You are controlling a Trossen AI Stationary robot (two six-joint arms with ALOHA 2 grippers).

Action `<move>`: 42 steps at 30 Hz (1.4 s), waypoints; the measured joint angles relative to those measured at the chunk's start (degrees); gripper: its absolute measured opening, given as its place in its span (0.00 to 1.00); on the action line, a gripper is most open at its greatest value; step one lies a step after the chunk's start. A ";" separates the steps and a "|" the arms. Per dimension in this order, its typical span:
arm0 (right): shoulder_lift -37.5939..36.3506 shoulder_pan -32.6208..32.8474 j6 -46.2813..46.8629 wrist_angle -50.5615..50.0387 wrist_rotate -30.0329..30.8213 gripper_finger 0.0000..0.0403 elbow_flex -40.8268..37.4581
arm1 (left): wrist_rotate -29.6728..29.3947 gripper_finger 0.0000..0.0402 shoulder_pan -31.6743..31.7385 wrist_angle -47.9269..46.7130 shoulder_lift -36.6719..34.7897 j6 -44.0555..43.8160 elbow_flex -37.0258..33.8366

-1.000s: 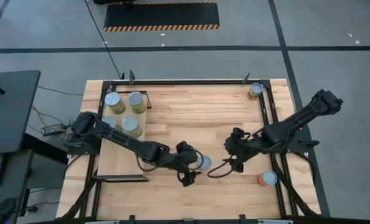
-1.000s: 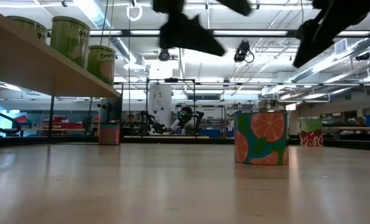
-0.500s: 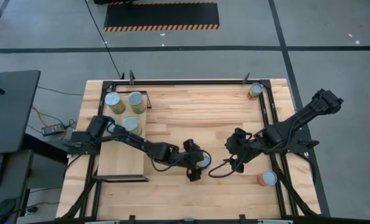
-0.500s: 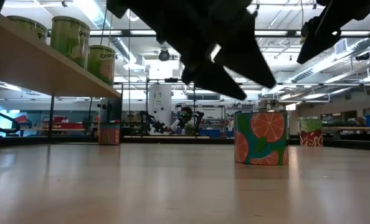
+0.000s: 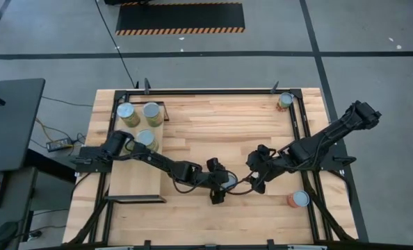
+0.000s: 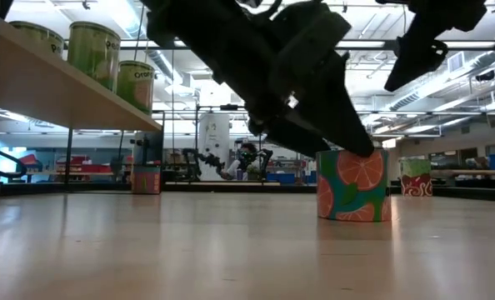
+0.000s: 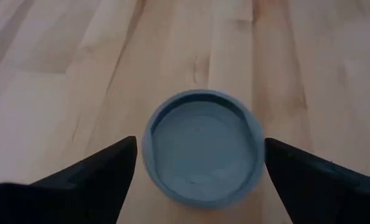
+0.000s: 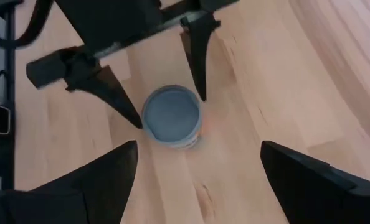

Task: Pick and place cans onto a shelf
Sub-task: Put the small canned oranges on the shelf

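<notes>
The left gripper [image 5: 222,186] hung low over a can [image 7: 203,147] near the middle of the table [image 5: 213,118], its jaws spread wide with one finger on each side of the can, not touching it. The right gripper [image 5: 254,173] hovered just to the right, jaws open too. Four cans [image 5: 138,122] stood on the shelf [image 5: 133,182] at the left, two more near the right edge.
</notes>
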 joint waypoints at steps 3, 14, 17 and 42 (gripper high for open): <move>0.27 -0.44 0.00 0.95 -0.24 0.86 0.00 | -0.04 0.88 0.13 -0.93 0.52 0.00 -0.02; 0.03 -0.65 -0.87 -1.13 -4.37 0.86 1.68 | -0.23 0.88 0.22 7.47 3.77 0.04 -0.01; -0.85 0.10 -0.49 -4.06 -6.19 0.86 3.26 | -0.22 0.86 0.22 8.25 4.50 1.22 -0.02; -3.16 -0.98 -3.80 3.67 -0.19 0.86 3.82 | -2.14 0.71 -5.11 -33.05 -33.51 -1.81 0.00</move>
